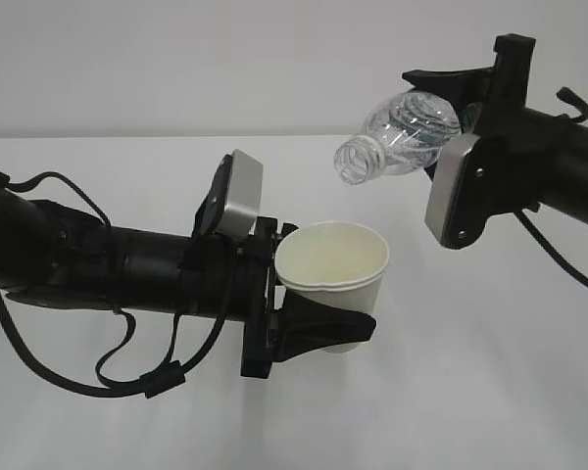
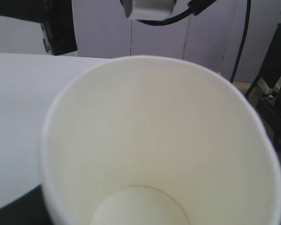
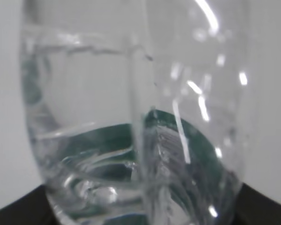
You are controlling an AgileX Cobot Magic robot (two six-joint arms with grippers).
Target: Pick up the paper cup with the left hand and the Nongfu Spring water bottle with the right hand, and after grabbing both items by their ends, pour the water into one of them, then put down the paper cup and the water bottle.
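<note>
1 white table (image 1: 490,392) (bare), pale wall (image 1: 225,59).

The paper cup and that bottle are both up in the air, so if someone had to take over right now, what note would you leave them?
Left hand: shut on the paper cup, held upright above the table.
Right hand: shut on the Nongfu Spring water bottle, tilted with its open mouth pointing down-left, above and just right of the cup's rim.
Done: both items picked up and brought together.
The cup looks dry inside; no stream visible yet.
Left: tip further to pour, then set both down.
</note>
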